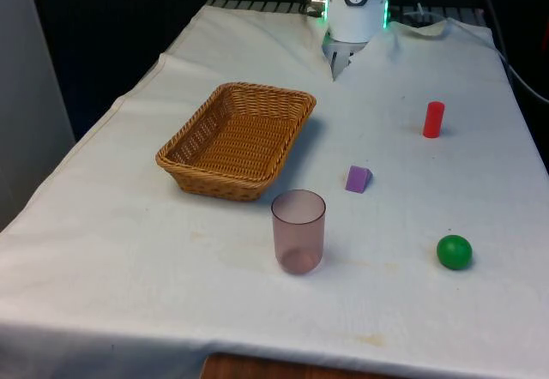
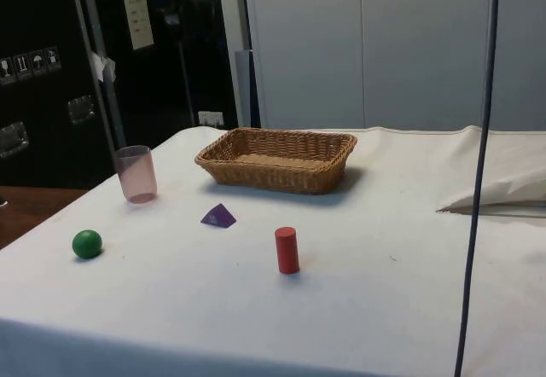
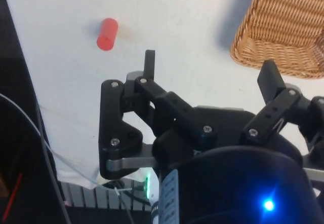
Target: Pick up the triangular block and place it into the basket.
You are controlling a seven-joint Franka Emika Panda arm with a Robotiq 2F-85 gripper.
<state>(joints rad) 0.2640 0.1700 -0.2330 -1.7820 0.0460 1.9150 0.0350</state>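
Note:
The purple triangular block (image 1: 358,178) (image 2: 219,216) lies on the white cloth, a short way off the wicker basket's (image 1: 208,183) (image 2: 275,175) corner on the front view's right. The basket holds nothing. My gripper (image 1: 337,63) hangs at the table's far end, well behind the block and the basket. In the wrist view the gripper (image 3: 209,69) is open, its black fingers (image 3: 150,62) wide apart with bare cloth between them and a corner of the basket (image 3: 283,57) beyond one finger.
A red cylinder (image 1: 433,119) (image 2: 287,250) (image 3: 107,33) stands behind the block towards the front view's right. A green ball (image 1: 454,251) (image 2: 86,243) lies near the front edge. A pink see-through cup (image 1: 298,231) (image 2: 136,173) stands in front of the basket.

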